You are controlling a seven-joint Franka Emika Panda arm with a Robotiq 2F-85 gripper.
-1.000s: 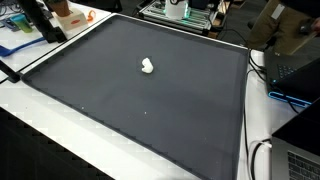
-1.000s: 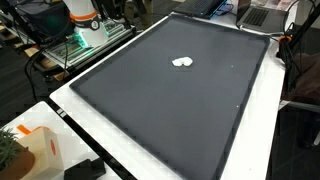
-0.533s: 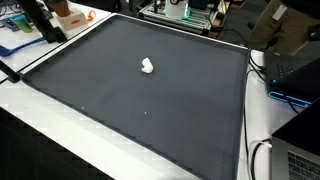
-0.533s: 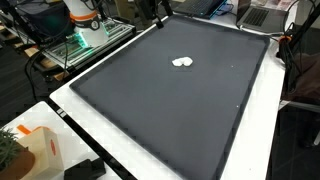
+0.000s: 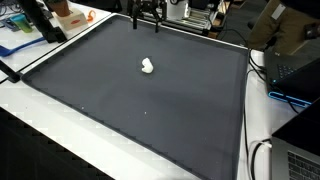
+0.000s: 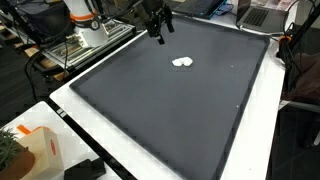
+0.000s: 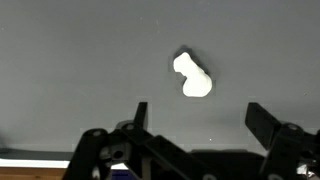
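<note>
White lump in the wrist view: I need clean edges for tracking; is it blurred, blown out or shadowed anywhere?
Wrist view: the white lump is bright and featureless, edges slightly soft, a dark shadow along the upper right edge; the open gripper is dark. In both exterior views the white lump is small, evenly lit on the matte dark mat, no glare.
</note>
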